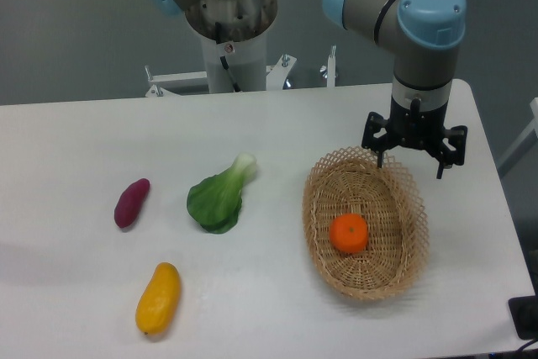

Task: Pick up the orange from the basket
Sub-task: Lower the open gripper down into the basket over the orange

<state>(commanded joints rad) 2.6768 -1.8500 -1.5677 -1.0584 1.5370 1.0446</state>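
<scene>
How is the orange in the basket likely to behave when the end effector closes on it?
The orange is round and looks glossy, so it may slip or roll if pinched off-centre. It sits loose on the basket's shallow woven floor, touching nothing else, so a nudge would probably shift it. It looks firm and small, likely light. The end effector hangs above the basket's far rim.
</scene>
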